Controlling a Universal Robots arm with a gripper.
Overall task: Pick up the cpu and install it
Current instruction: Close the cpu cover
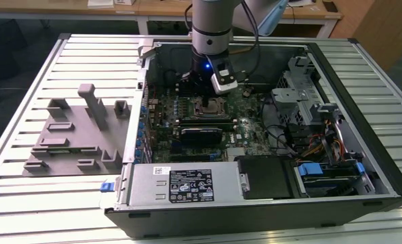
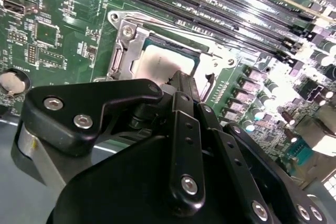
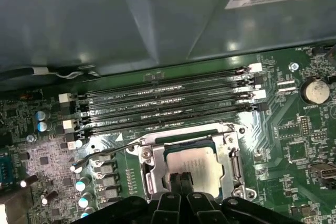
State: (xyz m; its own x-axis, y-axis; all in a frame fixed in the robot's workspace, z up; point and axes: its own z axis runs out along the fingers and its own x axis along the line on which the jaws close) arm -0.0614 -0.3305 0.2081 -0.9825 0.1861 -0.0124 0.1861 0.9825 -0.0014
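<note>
The claw point(image 3: 180, 181) hangs directly over the cpu point(image 3: 202, 162), which lies flat inside the socket point(image 3: 149, 174), apparently for seating; it grips nothing.

We see an open computer case point(image 1: 255, 223) lying on a slatted table point(image 1: 24, 203). The arm point(image 1: 212, 30) reaches down near the case's far wall, and the gripper point(image 1: 208, 97) hangs just over the socket point(image 1: 198, 113), where the cpu point(image 1: 212, 107) shows as a pale square. Grey plastic blocks point(image 1: 75, 137) stand toward the table's edge on the exterior view's left.
</note>
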